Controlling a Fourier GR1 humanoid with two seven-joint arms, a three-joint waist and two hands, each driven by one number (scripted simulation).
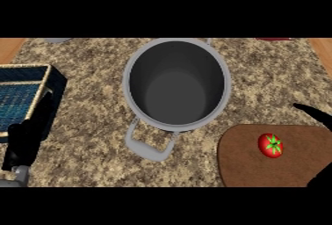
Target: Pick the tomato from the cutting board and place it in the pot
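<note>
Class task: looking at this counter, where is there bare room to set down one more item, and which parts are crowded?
Free: the counter between the basket and the pot; the strip below the pot's handle, left of the cutting board; the patch right of the pot, above the board. Crowded: the board's right side, with the tomato and right hand, and the left edge by the left hand.

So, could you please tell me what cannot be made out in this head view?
- Right hand: mostly cut off by the right edge; only dark fingers show above the cutting board, so its state is unclear.
- Left hand: a dark shape at the left edge overlapping the basket; fingers indistinct.
- Grey object and red object: cut off at the top.
- Pot handle at top: mostly cut off.
- Tomato: fully visible.
</note>
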